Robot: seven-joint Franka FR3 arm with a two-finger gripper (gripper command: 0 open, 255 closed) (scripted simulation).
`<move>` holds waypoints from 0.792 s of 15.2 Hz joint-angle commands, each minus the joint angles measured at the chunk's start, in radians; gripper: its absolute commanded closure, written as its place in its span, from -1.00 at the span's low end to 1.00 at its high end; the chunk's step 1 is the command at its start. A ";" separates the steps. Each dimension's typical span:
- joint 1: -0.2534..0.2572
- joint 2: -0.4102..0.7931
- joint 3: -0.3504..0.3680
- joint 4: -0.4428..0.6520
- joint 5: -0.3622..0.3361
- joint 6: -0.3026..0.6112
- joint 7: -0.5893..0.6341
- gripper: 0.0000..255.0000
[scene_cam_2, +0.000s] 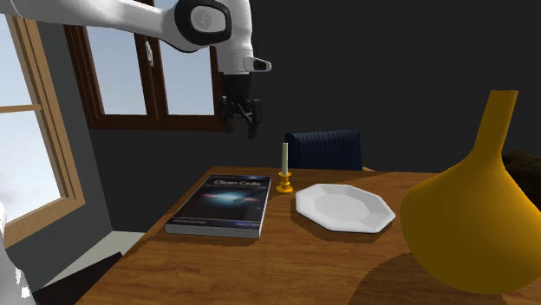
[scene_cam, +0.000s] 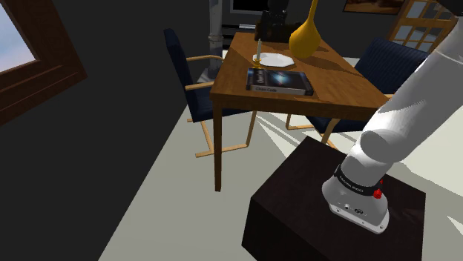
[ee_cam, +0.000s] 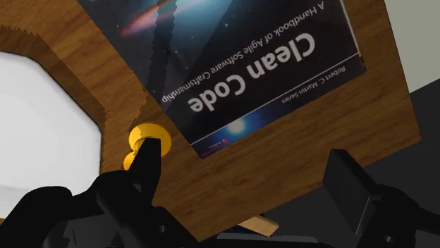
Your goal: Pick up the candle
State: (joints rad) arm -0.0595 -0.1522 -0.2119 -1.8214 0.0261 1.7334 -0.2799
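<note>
Spread pincer (ee_cam: 247, 160) over candle (ee_cam: 150, 131), book (ee_cam: 247, 63)

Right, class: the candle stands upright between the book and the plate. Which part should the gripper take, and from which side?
Probably the slim upright stick of the candle, above its flared golden holder, approached from straight above. The stick is narrow enough for the open gripper, which hangs higher up, and the book and plate lie flat beside it, leaving the top free.

Shoulder high behind stand (scene_cam: 297, 215), second across table (scene_cam_2: 286, 260)
</note>
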 commanded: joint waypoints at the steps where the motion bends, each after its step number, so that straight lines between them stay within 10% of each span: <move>1: -0.009 0.087 -0.017 0.096 0.008 -0.017 -0.022 -1.00; 8: -0.068 0.407 -0.059 0.487 0.059 -0.118 -0.092 -1.00; 12: -0.071 0.417 -0.058 0.460 0.060 -0.082 -0.095 -1.00</move>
State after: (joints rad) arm -0.1305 0.2630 -0.2703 -1.3529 0.0856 1.6405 -0.3744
